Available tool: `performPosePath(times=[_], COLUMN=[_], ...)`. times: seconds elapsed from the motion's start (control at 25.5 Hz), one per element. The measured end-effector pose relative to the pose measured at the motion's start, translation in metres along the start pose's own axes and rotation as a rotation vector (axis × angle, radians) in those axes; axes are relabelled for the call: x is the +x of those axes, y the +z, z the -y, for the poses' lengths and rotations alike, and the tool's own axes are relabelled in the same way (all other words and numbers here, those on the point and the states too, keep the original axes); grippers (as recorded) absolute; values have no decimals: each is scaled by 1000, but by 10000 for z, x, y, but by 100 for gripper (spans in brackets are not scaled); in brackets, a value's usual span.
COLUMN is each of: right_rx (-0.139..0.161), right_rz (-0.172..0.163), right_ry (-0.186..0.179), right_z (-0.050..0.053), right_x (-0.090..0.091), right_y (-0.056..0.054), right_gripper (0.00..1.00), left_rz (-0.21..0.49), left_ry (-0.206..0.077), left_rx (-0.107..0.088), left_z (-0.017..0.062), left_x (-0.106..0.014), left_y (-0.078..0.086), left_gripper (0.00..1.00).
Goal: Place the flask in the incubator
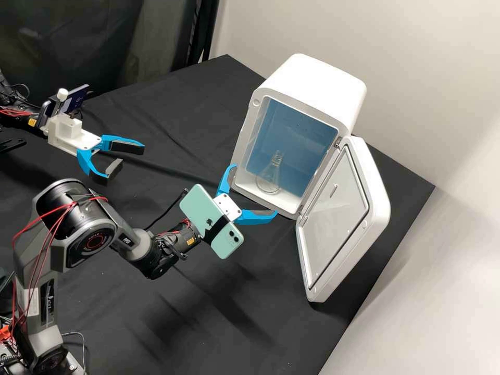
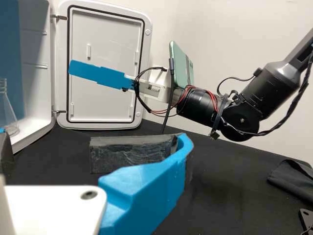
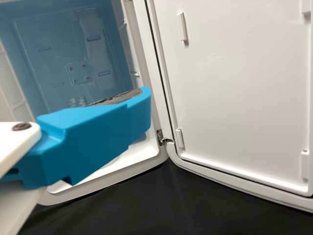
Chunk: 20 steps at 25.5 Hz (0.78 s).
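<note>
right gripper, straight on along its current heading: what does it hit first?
Probably the flask standing inside the incubator; the right gripper is open at its doorway. Depth is unclear: the lower rim might catch a finger.

The incubator is showing white outside and blue inside. The flask is looking clear. The fingers are showing bright blue, the surface plain black, a phone mint green.

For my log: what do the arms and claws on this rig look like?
The right arm is dark grey with rounded joints, loose red wires looped along it and a mint-green phone strapped at its wrist. The right claw and left claw each have a white base and two curved bright blue fingers with dark pads.
</note>
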Motion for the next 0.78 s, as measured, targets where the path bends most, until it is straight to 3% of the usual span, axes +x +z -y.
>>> performPosePath(times=[0.27,0.43,0.78], right_rx=[-5,-8,-6], right_rz=[-7,-10,-10], right_ry=[-11,-17,-17], right_z=[10,15,15], right_x=[0,0,0], right_y=[-6,-9,-9], right_gripper=[100,100,100], left_rz=[-66,-85,-85], left_ry=[24,-1,-2], left_rx=[-4,-5,-1], left_z=[-61,-3,-3], left_x=[11,31,31], left_y=[-170,-224,-225], left_gripper=[100,100,100])
